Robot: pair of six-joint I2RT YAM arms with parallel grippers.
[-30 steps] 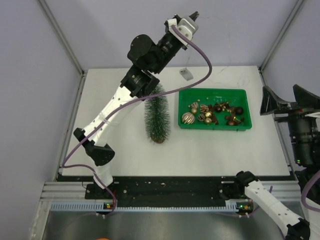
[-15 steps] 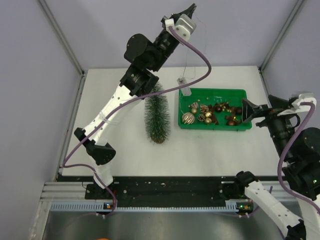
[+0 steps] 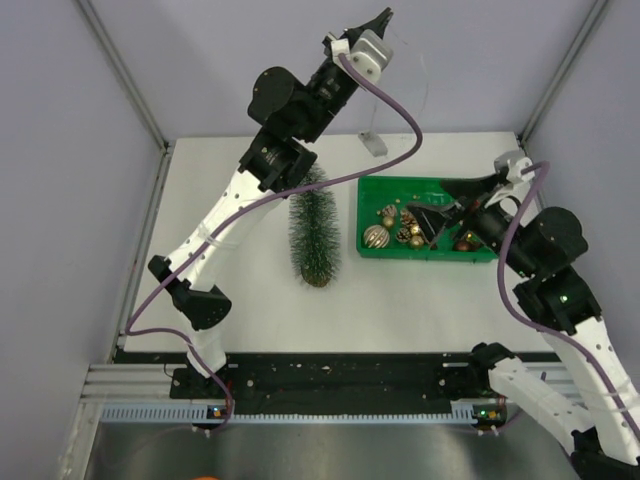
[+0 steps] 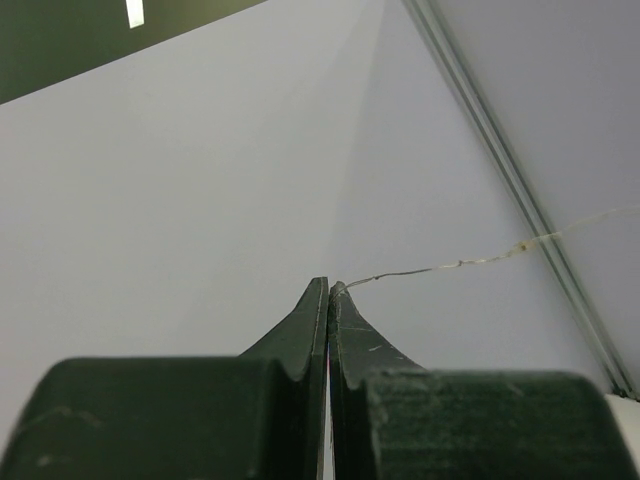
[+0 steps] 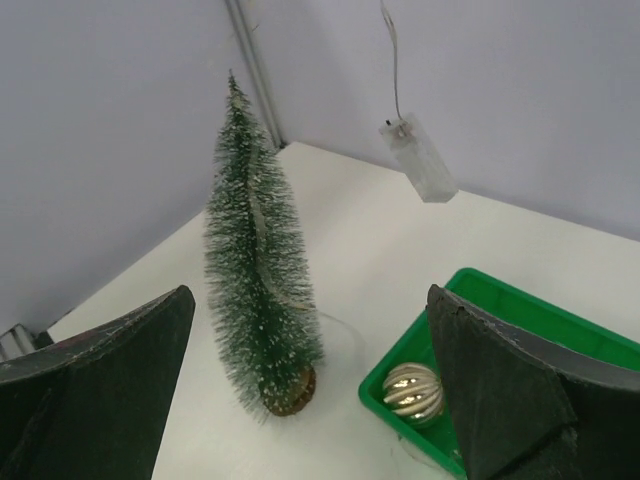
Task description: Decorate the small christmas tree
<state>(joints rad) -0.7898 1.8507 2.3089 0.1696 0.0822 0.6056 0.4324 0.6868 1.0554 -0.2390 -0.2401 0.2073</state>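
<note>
The small christmas tree stands upright on its wooden disc, left of the green tray; it also shows in the right wrist view, with a thin wire in front of it. My left gripper is raised high at the back, shut on the thin wire of a light string. The string's clear battery box hangs below it in mid-air and also shows in the right wrist view. My right gripper is open and empty above the tray, pointing at the tree.
The green plastic tray holds several gold and brown ornaments, among them a ribbed gold ball. Its rim is near my right finger. Grey walls with metal posts close in the white table.
My right arm has swung in from the right edge to above the tray, jaws open. The hanging battery box has swung a little. My left gripper has hardly moved.
</note>
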